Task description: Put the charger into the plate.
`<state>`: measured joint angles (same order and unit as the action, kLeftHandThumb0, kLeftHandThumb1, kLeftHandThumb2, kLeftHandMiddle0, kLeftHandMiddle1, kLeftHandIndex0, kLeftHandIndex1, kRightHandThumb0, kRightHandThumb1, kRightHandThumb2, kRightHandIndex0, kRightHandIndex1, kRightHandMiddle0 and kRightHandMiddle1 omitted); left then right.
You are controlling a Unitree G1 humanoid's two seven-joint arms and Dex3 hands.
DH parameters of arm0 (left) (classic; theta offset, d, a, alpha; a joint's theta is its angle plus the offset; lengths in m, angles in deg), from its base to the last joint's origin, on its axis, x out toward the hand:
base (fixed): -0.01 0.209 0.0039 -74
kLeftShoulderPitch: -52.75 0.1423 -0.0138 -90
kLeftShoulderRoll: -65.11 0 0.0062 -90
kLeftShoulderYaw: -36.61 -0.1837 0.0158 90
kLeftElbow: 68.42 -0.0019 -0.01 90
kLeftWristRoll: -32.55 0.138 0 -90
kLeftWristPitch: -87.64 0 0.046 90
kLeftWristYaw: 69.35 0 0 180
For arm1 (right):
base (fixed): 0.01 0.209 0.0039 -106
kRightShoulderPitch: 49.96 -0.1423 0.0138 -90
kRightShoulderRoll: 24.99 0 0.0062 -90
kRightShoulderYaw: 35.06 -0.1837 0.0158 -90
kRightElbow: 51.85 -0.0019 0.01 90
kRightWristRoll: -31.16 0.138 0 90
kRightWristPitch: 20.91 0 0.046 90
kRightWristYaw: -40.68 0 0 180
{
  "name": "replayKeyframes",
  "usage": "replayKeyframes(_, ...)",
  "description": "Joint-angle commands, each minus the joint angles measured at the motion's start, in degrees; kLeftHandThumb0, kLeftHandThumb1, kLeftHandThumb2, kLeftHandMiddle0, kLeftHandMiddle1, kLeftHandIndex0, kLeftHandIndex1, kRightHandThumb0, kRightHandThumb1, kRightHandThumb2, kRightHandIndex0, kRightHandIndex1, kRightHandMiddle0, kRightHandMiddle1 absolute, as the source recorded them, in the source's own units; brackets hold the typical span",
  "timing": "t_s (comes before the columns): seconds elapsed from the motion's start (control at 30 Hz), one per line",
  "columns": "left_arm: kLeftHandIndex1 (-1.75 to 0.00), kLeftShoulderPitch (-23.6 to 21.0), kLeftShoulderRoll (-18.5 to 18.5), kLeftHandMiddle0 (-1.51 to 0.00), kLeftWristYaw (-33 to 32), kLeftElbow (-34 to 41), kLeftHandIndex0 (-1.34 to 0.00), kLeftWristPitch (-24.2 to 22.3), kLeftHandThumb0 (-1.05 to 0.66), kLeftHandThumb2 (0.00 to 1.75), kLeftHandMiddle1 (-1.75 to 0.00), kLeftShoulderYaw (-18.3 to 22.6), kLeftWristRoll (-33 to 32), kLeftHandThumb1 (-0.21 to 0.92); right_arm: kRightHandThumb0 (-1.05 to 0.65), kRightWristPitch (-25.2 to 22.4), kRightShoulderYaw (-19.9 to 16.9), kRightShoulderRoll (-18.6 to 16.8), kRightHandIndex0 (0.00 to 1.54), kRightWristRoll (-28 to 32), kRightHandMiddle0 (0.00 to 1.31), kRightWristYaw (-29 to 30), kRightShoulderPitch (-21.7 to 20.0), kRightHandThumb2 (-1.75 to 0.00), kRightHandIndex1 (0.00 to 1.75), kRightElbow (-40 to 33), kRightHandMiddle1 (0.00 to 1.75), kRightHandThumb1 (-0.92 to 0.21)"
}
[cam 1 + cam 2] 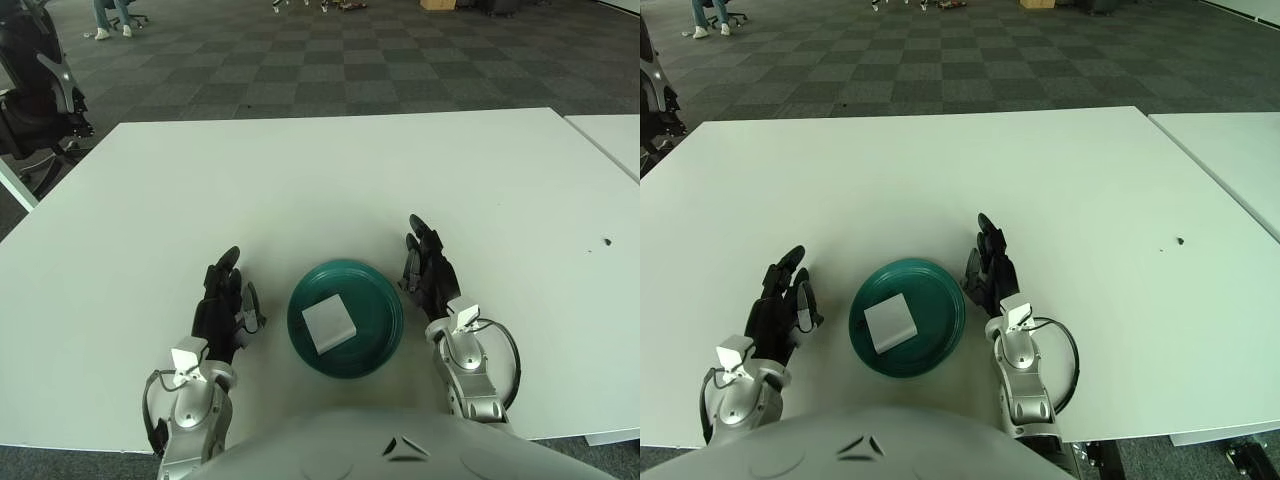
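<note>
A white square charger (328,323) lies inside the dark green plate (378,300) near the table's front edge. My left hand (225,305) shows to the left of the plate with a gap between them, fingers spread and holding nothing. My right hand (428,268) shows close beside the plate's right rim, fingers extended and holding nothing. In the right eye view the charger (890,321), the plate (940,300), the left hand (780,305) and the right hand (990,265) stand the same way.
The white table (330,180) stretches far beyond the plate. A second white table (610,135) stands at the right. An office chair (35,100) is off the table's left far corner. A small dark speck (606,241) marks the right side.
</note>
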<state>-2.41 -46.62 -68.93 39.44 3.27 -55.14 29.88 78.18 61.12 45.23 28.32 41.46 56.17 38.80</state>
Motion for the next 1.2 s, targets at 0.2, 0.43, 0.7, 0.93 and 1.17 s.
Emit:
replayKeyframes(0.2,-0.46,1.46,-0.58,-0.18,0.65,-7.01,0.0,5.26,-0.91,1.01,0.0,-3.79,0.92,0.92,-0.77,-7.62,-1.62,0.87,0.12,0.93,0.0,0.14,5.87,-0.9,0.01,4.38,0.38,-0.92)
replayKeyframes(0.43,-0.44,-0.17,-1.25,-0.15,1.06,-10.19,0.0,9.59,-0.94,0.98,0.0,-5.67,0.37,0.92,-0.77,-8.11,-1.47,0.69,0.13,0.79,0.0,0.28,6.53,-0.9,0.01,3.3,0.4,-0.92)
replayKeyframes(0.7,-0.42,-1.64,-2.75,-0.12,0.02,-12.85,0.0,12.31,-0.96,0.96,0.0,-6.63,-0.02,0.92,-0.75,-7.19,-1.65,1.33,0.12,0.73,0.0,-0.24,7.27,-0.91,0.0,2.01,0.37,-0.92)
replayKeyframes(0.93,-0.46,-3.15,-4.11,-0.14,-3.44,-15.42,0.0,14.69,-0.95,0.96,-0.01,-7.58,3.29,0.92,-0.74,-8.18,-2.44,2.06,0.13,0.81,0.0,-0.43,8.7,-0.92,0.0,0.5,0.42,-0.92)
replayKeyframes(1.17,-0.49,-4.3,-3.84,-0.18,-7.06,-18.35,0.0,15.75,-0.94,0.97,-0.02,-8.59,7.7,0.92,-0.74,-9.37,-2.76,2.97,0.13,0.05,0.0,-0.57,9.34,-0.92,0.0,-0.47,0.4,-0.92)
